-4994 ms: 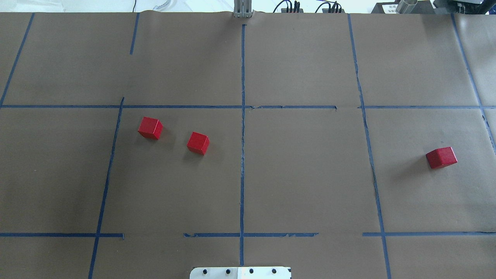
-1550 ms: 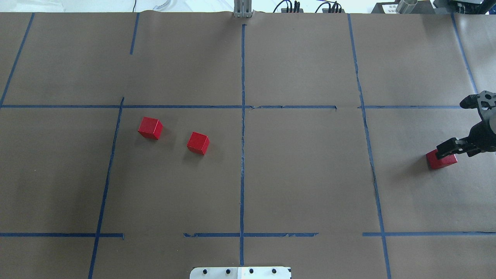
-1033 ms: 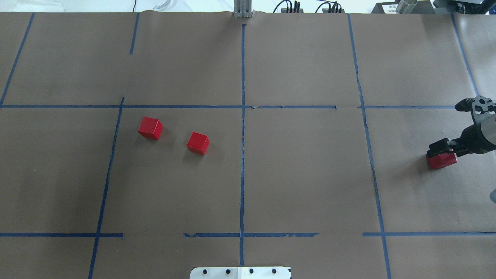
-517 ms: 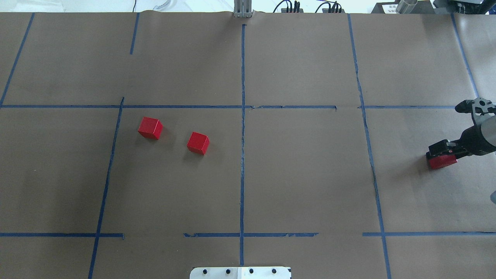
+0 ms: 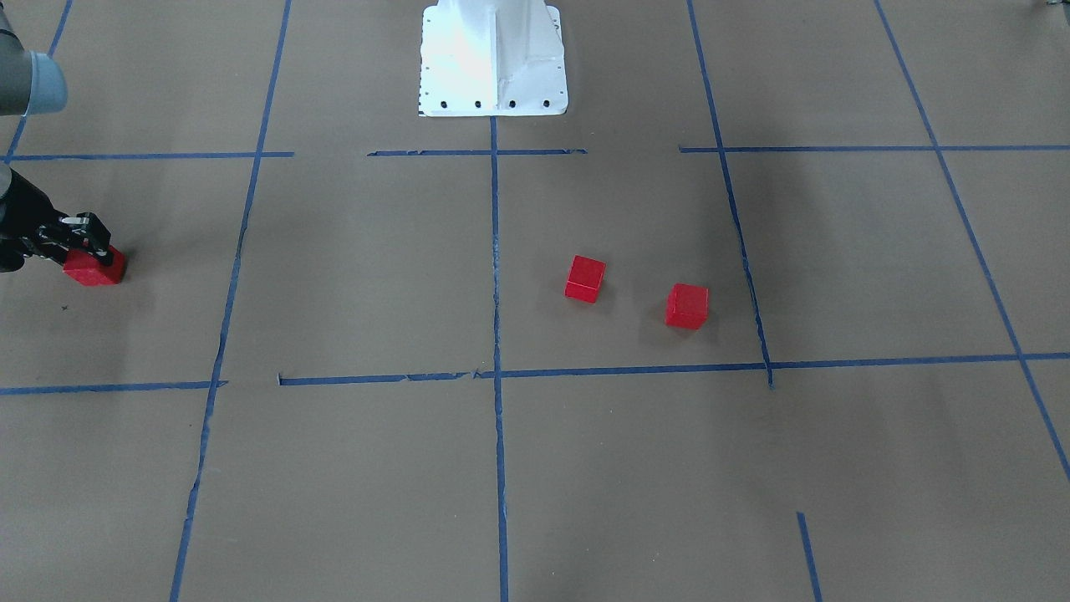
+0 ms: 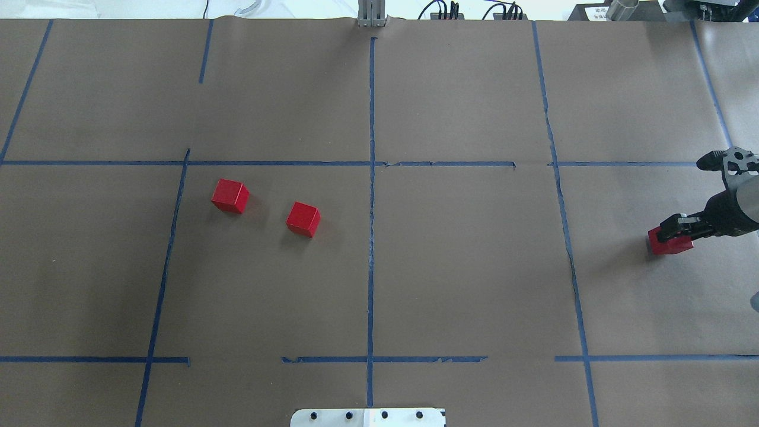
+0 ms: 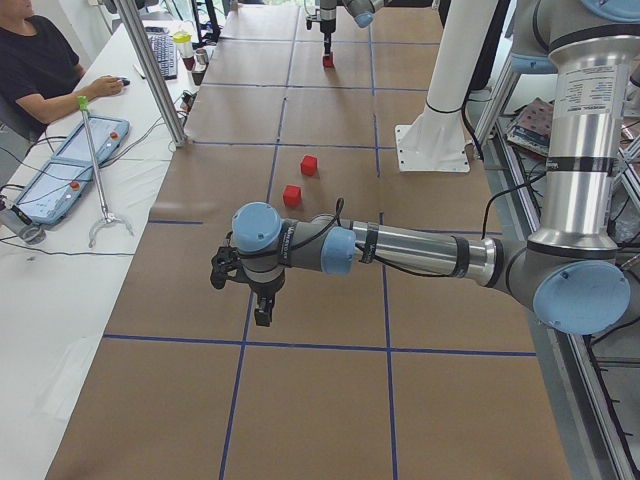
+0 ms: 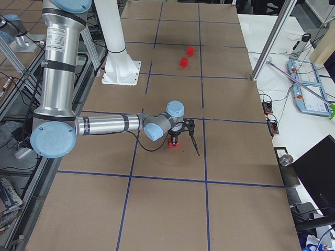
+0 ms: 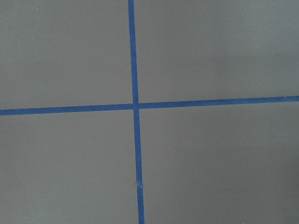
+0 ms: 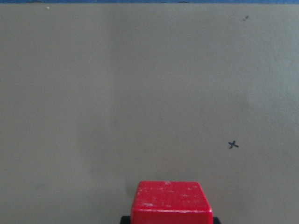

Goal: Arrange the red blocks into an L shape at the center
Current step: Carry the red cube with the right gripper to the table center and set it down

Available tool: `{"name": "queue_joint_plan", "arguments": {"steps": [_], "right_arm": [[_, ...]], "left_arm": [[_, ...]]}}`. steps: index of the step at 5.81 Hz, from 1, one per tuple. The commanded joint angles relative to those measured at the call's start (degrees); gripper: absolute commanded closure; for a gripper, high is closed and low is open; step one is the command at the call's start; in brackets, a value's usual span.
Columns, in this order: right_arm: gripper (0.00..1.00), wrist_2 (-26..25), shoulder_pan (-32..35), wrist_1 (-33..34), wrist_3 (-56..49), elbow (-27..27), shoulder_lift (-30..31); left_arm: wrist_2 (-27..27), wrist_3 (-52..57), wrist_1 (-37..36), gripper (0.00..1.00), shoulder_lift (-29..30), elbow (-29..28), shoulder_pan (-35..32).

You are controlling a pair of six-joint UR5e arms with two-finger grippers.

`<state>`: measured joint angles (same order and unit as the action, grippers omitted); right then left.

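Observation:
Two red blocks (image 6: 230,196) (image 6: 303,219) lie apart on the brown paper, left of the middle vertical blue tape line (image 6: 371,237) that marks the center. The third red block (image 6: 669,246) sits far right. My right gripper (image 6: 670,236) is down over it and shut on it. The block fills the bottom centre of the right wrist view (image 10: 170,203). My left gripper (image 7: 262,310) hovers over bare paper and shows only in the exterior left view, and it is open.
The white robot base plate (image 6: 367,417) stands at the near table edge. A seated operator (image 7: 40,70), a metal post (image 7: 150,70) and a side table with tablets are beyond the far table edge. Blue tape lines divide the paper into a grid.
My right arm came in from the right and lowered onto the right block. In the last half second the fingers closed and the block shifted slightly left and squared up.

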<state>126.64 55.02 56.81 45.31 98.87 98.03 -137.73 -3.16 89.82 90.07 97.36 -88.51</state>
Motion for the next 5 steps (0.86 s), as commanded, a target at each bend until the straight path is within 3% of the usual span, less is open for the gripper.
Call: {"name": "queue_joint_plan", "arguments": {"steps": [1,3,4,5], "right_arm": [[1.0,0.5,-2.7,4.6,0.6,7.8,-3.9],[1.0,-0.2,-10.8,23.0,13.1,12.3,-22.3],[1.0,-5.0,-18.4,29.2,20.6,11.1,-30.5],[1.0,-8.8,-21.7,31.7,26.5,4.9,-40.3]], "left_arm": [[0.2,0.2,-0.1,0.0,-0.1,1.0,0.0],[0.4,0.5,-0.3,0.0,-0.6,2.6,0.0],[0.0,0.4,-0.4,0.0,-0.7,2.7,0.0],[0.0,0.0,-1.0,0.0,-0.6,2.7,0.0]]}}
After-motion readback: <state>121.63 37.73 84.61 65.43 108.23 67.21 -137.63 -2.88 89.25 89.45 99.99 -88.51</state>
